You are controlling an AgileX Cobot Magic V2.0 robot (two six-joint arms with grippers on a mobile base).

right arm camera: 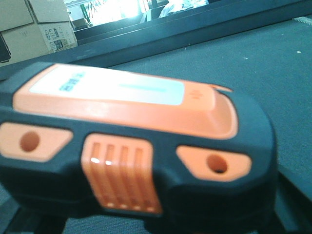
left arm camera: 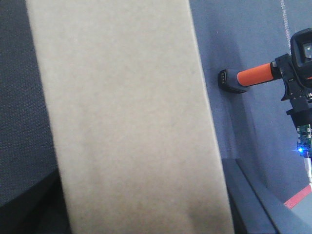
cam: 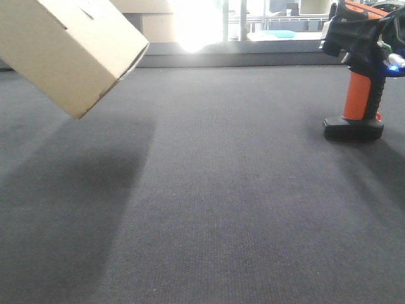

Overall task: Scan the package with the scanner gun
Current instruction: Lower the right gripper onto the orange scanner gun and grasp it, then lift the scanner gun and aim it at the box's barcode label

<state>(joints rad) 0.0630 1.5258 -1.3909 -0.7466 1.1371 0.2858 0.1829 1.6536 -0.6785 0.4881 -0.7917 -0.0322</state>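
Observation:
The package, a plain brown cardboard box, hangs tilted in the air at the top left of the front view. It fills the left wrist view, where my left gripper is shut on it, with only dark finger edges showing at the bottom corners. The scanner gun, black with an orange handle and a black foot, is upright at the right, its foot at the mat. My right gripper is shut on its head. The head fills the right wrist view. The gun also shows in the left wrist view.
A dark grey mat covers the table. A low dark ledge runs along the far edge, with bright windows behind. Cardboard boxes stand beyond the table in the right wrist view.

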